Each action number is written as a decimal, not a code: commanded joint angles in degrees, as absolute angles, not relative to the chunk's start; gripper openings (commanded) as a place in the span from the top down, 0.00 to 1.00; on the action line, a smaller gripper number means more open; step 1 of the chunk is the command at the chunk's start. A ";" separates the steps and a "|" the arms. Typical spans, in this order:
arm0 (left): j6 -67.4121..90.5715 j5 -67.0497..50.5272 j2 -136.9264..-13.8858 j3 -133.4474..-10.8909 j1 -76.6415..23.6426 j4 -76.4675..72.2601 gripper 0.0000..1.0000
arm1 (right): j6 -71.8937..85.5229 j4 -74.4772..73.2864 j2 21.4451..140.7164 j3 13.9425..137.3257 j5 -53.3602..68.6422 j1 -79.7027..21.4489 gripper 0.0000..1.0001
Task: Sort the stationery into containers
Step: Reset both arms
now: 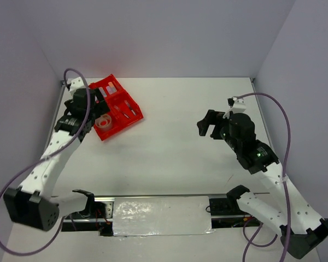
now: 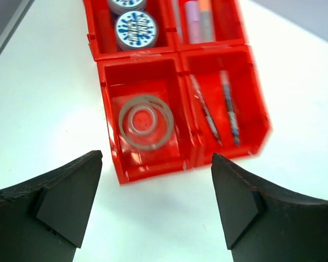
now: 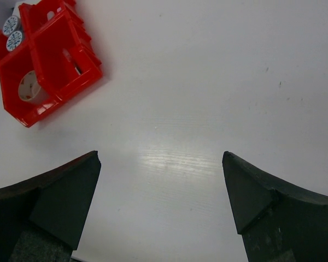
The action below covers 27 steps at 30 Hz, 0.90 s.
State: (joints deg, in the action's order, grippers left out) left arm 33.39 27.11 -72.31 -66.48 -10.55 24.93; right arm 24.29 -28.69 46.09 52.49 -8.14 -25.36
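The left end effector point(image 2: 156, 174) is seen released, jaws spread wide and empty, at the near edge of the red tray point(image 2: 106, 109) on the desk point(image 2: 44, 98). Directly ahead, a clear tape ring point(image 2: 146, 121) lies flat in the near-left compartment. A red pen point(image 2: 205, 112) and a blue pen point(image 2: 229, 109) lie in the compartment beside it. Beyond these, two patterned tubs point(image 2: 135, 30) and the sticks point(image 2: 199, 22) fill the far compartments. The right end effector point(image 3: 161, 158) is also released, well apart from the tray.
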 commanded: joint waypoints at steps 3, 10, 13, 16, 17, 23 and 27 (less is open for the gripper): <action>33.58 28.05 -58.20 -64.07 -17.48 31.10 0.01 | 21.71 -33.91 40.35 58.53 -18.99 -29.35 0.00; 27.61 24.61 -41.09 -61.71 -19.25 42.52 0.01 | 20.39 -39.01 29.55 58.54 -18.81 -29.35 0.00; 25.84 27.50 -32.28 -58.10 -19.16 44.38 0.01 | 21.00 -38.59 25.07 57.22 -17.24 -29.53 0.00; 27.59 31.28 -24.98 -56.69 -19.34 46.75 0.01 | 21.18 -38.93 22.25 56.08 -16.17 -29.62 0.00; 26.73 29.90 -23.39 -56.60 -19.34 45.63 0.01 | 21.18 -39.28 21.80 56.07 -16.61 -29.53 0.00; 23.82 27.77 -17.23 -57.65 -19.34 45.87 0.01 | 21.01 -39.46 19.34 53.44 -16.61 -29.62 0.00; 24.00 30.06 -18.63 -58.36 -19.34 47.90 0.01 | 21.44 -41.13 20.47 54.14 -17.58 -29.71 0.00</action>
